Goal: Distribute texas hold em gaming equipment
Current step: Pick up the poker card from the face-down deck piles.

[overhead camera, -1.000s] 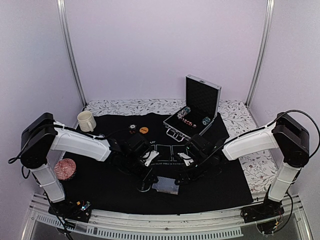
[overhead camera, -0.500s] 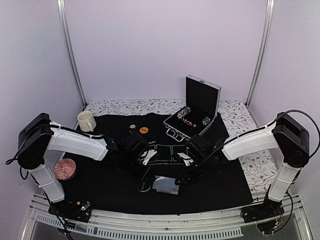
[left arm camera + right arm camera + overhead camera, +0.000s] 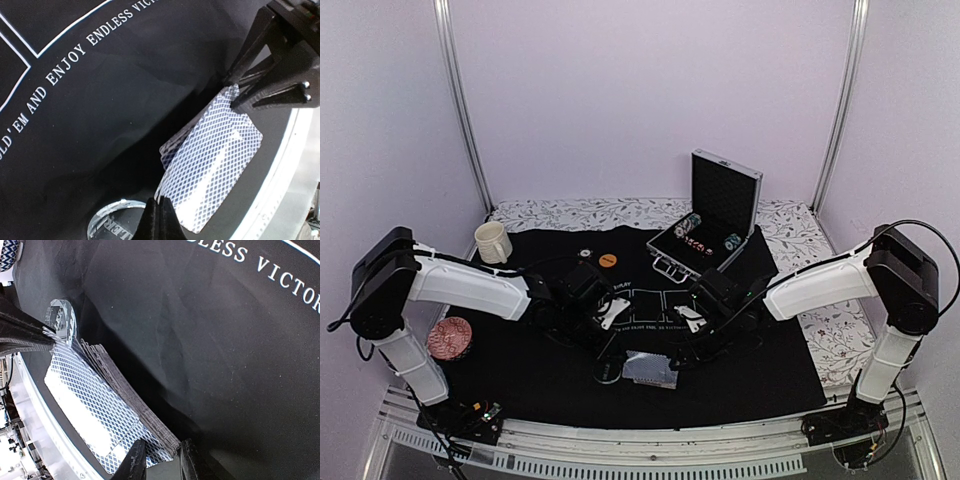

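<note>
Hidden: the clear dealer button (image 3: pixel 112 226) is cut off by the frame bottom, just left of the left jaws. Lower cards of the deck of playing cards (image 3: pixel 210 160) show only as edges.
Left gripper (image 3: pixel 157 209): arm reaches low toward centre, jaws pinched together on the deck's near edge.
Right gripper (image 3: pixel 161 456): arm low, facing the left one, jaws clamped across the deck's far corner.
Deck: sits between both jaws over the black mat (image 3: pixel 100 125). Backs have a blue-white lattice and the cards are slightly fanned.
</note>
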Robot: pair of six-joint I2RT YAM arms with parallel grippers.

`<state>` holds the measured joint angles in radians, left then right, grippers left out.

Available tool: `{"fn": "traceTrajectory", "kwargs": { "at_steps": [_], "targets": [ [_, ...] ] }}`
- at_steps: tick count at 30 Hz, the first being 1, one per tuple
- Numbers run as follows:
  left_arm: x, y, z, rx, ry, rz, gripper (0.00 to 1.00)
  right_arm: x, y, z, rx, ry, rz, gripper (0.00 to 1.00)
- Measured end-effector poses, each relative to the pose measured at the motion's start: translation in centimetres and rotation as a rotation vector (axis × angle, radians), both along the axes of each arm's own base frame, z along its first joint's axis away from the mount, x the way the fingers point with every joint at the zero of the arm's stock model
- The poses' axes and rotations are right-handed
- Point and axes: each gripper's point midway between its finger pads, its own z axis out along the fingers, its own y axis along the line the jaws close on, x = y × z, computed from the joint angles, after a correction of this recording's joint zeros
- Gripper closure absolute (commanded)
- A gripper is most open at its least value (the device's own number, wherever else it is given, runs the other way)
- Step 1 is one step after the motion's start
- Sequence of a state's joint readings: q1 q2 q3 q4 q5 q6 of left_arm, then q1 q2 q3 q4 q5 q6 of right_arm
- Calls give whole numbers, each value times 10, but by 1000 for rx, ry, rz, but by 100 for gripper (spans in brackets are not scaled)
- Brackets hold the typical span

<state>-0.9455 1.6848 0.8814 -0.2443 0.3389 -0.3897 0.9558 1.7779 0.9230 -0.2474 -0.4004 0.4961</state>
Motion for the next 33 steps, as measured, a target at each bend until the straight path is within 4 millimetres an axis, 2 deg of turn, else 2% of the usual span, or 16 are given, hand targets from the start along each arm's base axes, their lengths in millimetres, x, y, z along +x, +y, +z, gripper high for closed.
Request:
{"fn": "traceTrajectory", "kwargs": {
  "at_steps": [14, 21, 24, 29, 33],
  "targets": [
    [-5, -1, 23, -61, -42, -51, 100, 0, -4, 4, -18, -18, 18, 67],
    [-8, -1, 30, -84, -55, -81, 100, 2, -4, 20, 1, -60, 34, 62],
    [-10, -1, 34, -103, -67, -94, 100, 4, -2, 36, 37, -102, 55, 60],
    [-12, -2, 37, -134, -82, -112, 100, 6, 11, 81, 200, -210, 123, 57],
    [-13, -2, 37, -148, -97, -124, 100, 7, 17, 100, 321, -261, 172, 55]
  ]
}}
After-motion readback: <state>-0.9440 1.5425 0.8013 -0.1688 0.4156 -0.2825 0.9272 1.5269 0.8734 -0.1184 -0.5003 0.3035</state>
